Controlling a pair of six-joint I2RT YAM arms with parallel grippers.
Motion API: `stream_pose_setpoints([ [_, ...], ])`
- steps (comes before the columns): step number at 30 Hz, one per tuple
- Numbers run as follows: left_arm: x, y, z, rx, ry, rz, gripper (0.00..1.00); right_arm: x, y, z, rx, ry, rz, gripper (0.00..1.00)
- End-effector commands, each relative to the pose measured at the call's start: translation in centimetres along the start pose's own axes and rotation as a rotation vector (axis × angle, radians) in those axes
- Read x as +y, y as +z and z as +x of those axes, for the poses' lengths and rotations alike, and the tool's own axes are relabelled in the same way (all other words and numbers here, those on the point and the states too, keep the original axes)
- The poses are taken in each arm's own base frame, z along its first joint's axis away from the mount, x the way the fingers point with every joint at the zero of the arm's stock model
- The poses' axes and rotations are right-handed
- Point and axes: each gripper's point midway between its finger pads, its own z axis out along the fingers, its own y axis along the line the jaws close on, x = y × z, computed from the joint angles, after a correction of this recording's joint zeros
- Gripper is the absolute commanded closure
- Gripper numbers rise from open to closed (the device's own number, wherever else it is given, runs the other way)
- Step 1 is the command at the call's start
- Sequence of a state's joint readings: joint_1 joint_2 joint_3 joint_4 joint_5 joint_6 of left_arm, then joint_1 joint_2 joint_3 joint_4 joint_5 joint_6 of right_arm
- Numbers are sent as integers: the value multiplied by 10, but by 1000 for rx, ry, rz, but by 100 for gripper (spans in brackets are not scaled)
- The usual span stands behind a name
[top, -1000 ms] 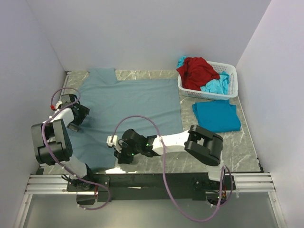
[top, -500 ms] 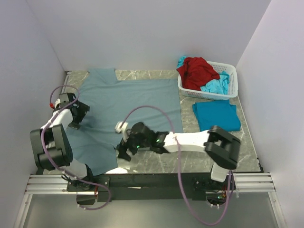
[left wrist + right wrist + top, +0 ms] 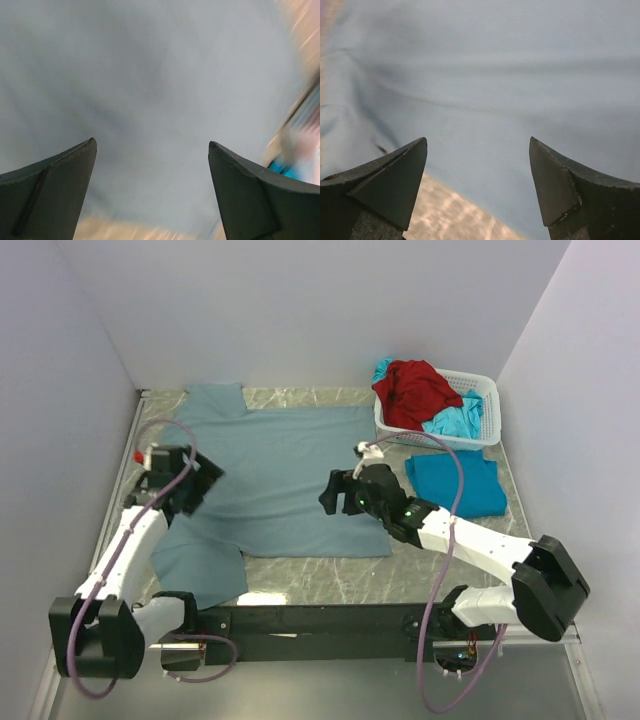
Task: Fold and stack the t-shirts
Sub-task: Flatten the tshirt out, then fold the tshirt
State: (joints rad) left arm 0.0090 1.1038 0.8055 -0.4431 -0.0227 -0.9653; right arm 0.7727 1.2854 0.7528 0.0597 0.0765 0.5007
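Over the left part of the grey-blue t-shirt (image 3: pixel 280 470), near where its two sleeves splay out, the left gripper (image 3: pixel 151 142) hangs with its jaws spread wide and nothing between them. The shirt lies spread nearly flat on the marble table (image 3: pixel 330 575). Above its right part the right gripper (image 3: pixel 478 138) is likewise released and empty, with only cloth and a shallow crease beneath it. Just right of the shirt lies a folded turquoise t-shirt (image 3: pixel 455 483). Beyond the shirt's far right corner stands the white basket (image 3: pixel 440 440), holding a red t-shirt (image 3: pixel 410 390) and another turquoise one (image 3: pixel 458 420).

By the look of it the big shirt is laid out and the first fold is due. It would go best if both grippers pinched the same long edge, one toward each end. They should lift only slightly and carry the edge across together, so the fold line stays straight and the cloth beneath does not drag.
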Motion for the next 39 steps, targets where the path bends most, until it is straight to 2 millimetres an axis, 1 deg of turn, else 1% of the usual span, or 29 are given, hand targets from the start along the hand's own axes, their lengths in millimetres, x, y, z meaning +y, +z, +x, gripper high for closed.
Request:
stream_pose_setpoints([
  [1,33,-15,59,148,41,-109,1,-32,-15,13,14,90,137,11],
  [2,40,-20,74,171,74,-143,1,-36,-17,15,19,95,147,11],
  [3,51,-23,85,189,63,-187,1,-38,-19,18,27,98,151,11],
  [4,66,-30,96,218,70,-248,1,-40,-20,21,37,95,158,11],
  [5,68,-36,107,229,92,-249,1,-44,-21,23,42,93,171,11],
  [6,75,-40,116,242,89,-265,1,-48,-23,24,42,95,185,11],
  [8,79,-51,126,255,54,-266,1,-56,-26,28,55,90,221,11],
  [9,81,-56,137,278,51,-271,1,-60,-28,26,51,94,234,11],
  [10,83,-59,143,294,52,-276,1,-64,-30,28,59,89,246,10],
  [11,94,-67,152,324,77,-323,0,-66,-31,28,60,90,253,10],
  [13,104,-73,159,337,74,-387,1,-75,-35,27,59,94,277,10],
  [14,118,-81,165,357,111,-455,1,-77,-37,27,60,95,282,9],
  [15,117,-83,167,359,102,-477,0,-79,-39,26,54,96,287,9],
  [17,122,-91,175,388,145,-526,1,-87,-41,28,55,106,306,9],
  [18,126,-99,174,382,137,-571,1,-90,-42,31,57,107,311,9],
  [20,130,-105,176,370,168,-602,1,-94,-43,32,58,120,312,9],
  [21,139,-107,177,360,152,-639,0,-97,-43,35,64,121,318,9],
  [22,143,-107,182,376,146,-645,1,-97,-42,37,71,120,306,9],
  [23,144,-105,186,388,139,-628,2,-100,-42,36,70,125,313,9],
  [24,159,-102,192,397,129,-655,4,-102,-42,37,78,126,315,9],
  [25,154,-99,195,400,101,-636,10,-102,-42,37,83,119,312,9],
  [26,151,-97,192,376,108,-613,13,-102,-42,38,87,121,307,9],
  [27,148,-96,189,346,66,-610,19,-105,-41,39,93,118,312,9],
  [29,142,-91,181,293,38,-572,23,-104,-40,39,100,118,301,9],
  [31,139,-86,181,277,10,-549,26,-107,-40,39,104,118,305,9],
  [33,145,-78,188,279,-20,-556,27,-108,-40,38,107,123,301,9],
  [34,150,-75,190,280,-20,-571,23,-108,-40,37,107,122,298,9],
  [35,158,-71,195,282,-16,-600,23,-108,-40,38,112,123,296,9],
  [39,166,-67,199,269,-53,-641,28,-109,-40,36,116,122,294,9],
])
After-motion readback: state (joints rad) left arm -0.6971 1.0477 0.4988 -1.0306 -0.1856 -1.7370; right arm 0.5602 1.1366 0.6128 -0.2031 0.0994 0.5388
